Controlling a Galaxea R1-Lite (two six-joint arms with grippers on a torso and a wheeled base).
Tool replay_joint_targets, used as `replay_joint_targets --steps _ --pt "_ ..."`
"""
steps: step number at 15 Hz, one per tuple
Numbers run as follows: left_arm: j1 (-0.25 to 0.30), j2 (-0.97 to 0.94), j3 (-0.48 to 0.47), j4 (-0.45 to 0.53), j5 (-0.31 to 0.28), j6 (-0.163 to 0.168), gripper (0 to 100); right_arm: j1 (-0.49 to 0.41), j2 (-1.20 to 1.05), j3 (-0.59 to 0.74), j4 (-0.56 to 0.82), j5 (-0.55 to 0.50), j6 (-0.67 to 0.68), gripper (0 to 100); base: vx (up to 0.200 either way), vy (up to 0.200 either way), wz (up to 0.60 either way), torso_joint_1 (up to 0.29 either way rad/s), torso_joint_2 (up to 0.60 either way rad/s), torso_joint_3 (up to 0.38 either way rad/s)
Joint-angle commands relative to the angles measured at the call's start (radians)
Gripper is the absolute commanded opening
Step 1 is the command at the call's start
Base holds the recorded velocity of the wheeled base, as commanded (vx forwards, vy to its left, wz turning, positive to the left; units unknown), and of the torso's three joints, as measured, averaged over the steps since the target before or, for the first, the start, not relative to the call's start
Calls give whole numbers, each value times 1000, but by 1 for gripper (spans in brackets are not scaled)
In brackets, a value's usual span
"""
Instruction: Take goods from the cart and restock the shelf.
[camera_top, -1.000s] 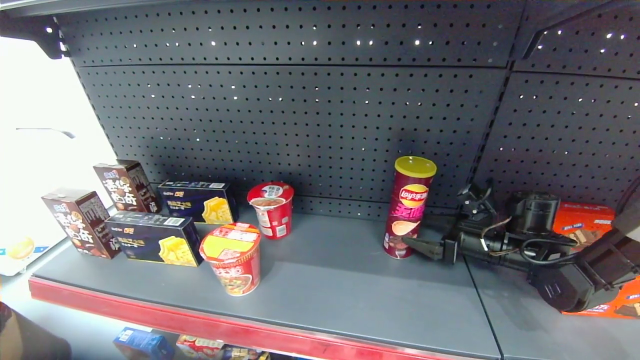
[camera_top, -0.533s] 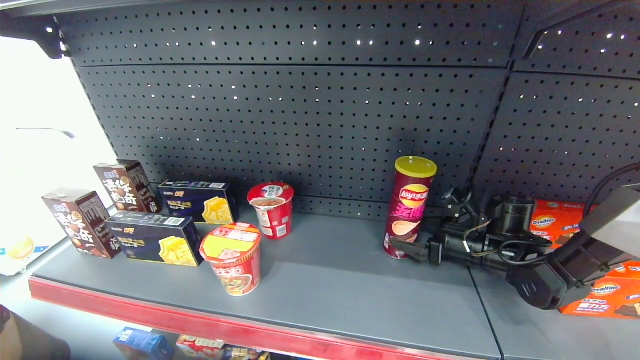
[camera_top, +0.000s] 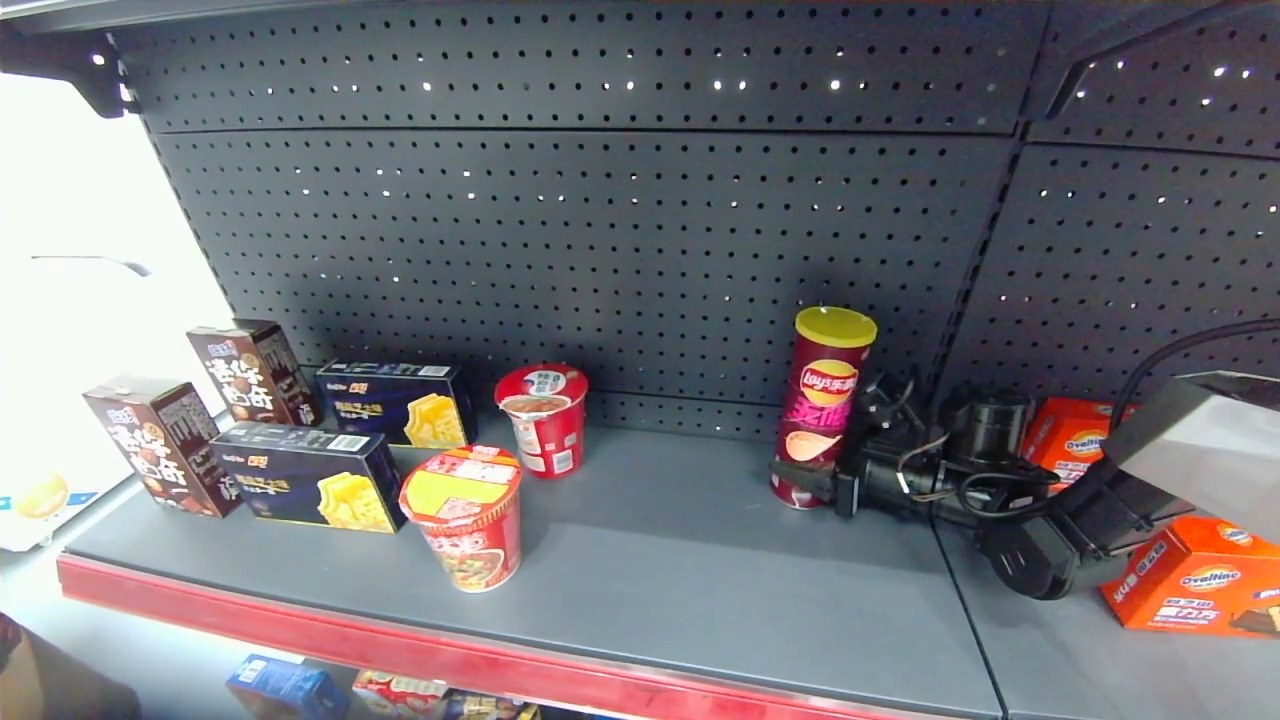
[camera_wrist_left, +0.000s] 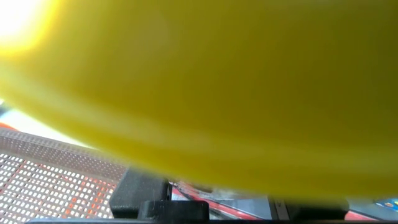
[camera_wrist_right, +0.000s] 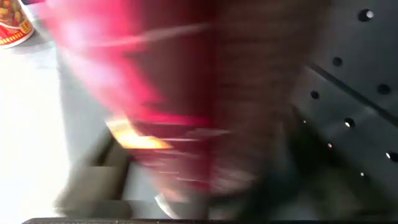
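Observation:
A tall red chips can (camera_top: 828, 400) with a yellow lid stands upright on the grey shelf (camera_top: 650, 560), close to the perforated back panel. My right gripper (camera_top: 808, 472) reaches in from the right and is closing on the can low down, one finger in front of its base. The can (camera_wrist_right: 186, 93) shows as a red blur right against the right wrist camera. A blurred yellow surface (camera_wrist_left: 217, 81) lies right against the left wrist camera, above the wire mesh (camera_wrist_left: 50, 180) of a cart.
Two red noodle cups (camera_top: 465, 515) (camera_top: 545, 418), two dark blue boxes (camera_top: 310, 475) (camera_top: 400, 400) and two brown boxes (camera_top: 160, 445) (camera_top: 250, 372) stand at the left. Orange boxes (camera_top: 1195, 590) (camera_top: 1065, 440) lie at the right. The shelf has a red front lip (camera_top: 400, 650).
My right arm has moved left along the shelf, and the chips can has shifted back toward the panel. More of the orange boxes has come into sight.

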Motion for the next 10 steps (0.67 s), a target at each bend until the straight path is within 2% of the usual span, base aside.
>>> replay_joint_targets --steps 1,4,10 --pt "2 0 17 -1 1 0 0 2 10 2 -4 1 0 0 0 0 0 0 0 0" --pt "2 -21 52 -1 1 0 0 2 -13 34 -49 1 0 0 0 0 0 0 0 0" --pt "5 -87 96 1 4 0 0 37 -256 272 -70 -1 -2 0 0 0 0 0 0 0"
